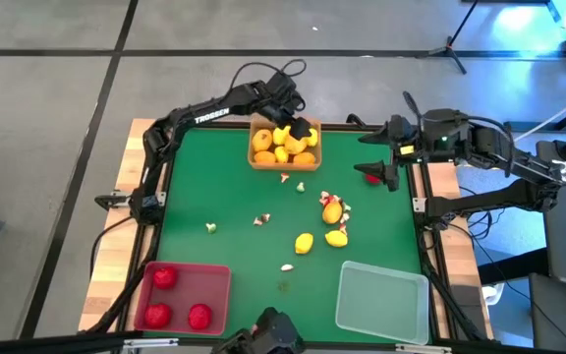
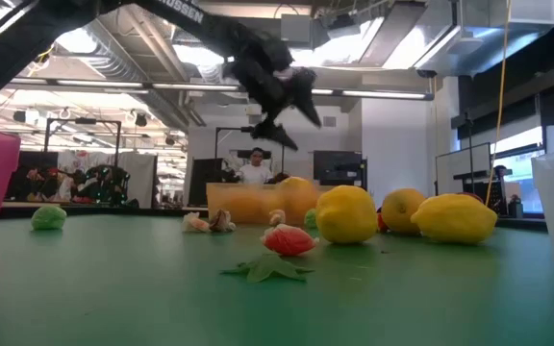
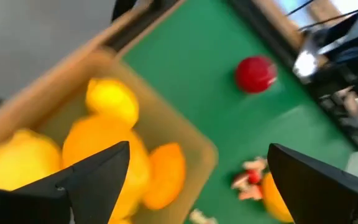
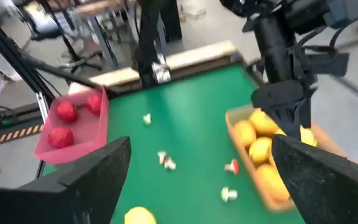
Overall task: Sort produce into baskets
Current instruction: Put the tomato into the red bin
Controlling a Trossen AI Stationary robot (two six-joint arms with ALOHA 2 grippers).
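The green desk [image 1: 234,197] carries three baskets. At the near left, the red basket [image 1: 180,295] holds three red fruits. At the far middle, the orange basket [image 1: 283,145] is full of yellow and orange fruits; the left gripper [image 1: 301,129] hangs above it, fingers wide apart, holding nothing. Loose lemons [image 1: 334,237] lie mid-desk, left of the empty clear basket [image 1: 381,299]. The right gripper [image 1: 389,157] waits open and empty beside a stray red fruit [image 1: 371,177]. Risk: round pieces may roll off if nudged.

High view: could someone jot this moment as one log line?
left gripper: open, above translucent orange-tan basket | right gripper: open, waiting at table edge | yellow oval fruits: loose on mat
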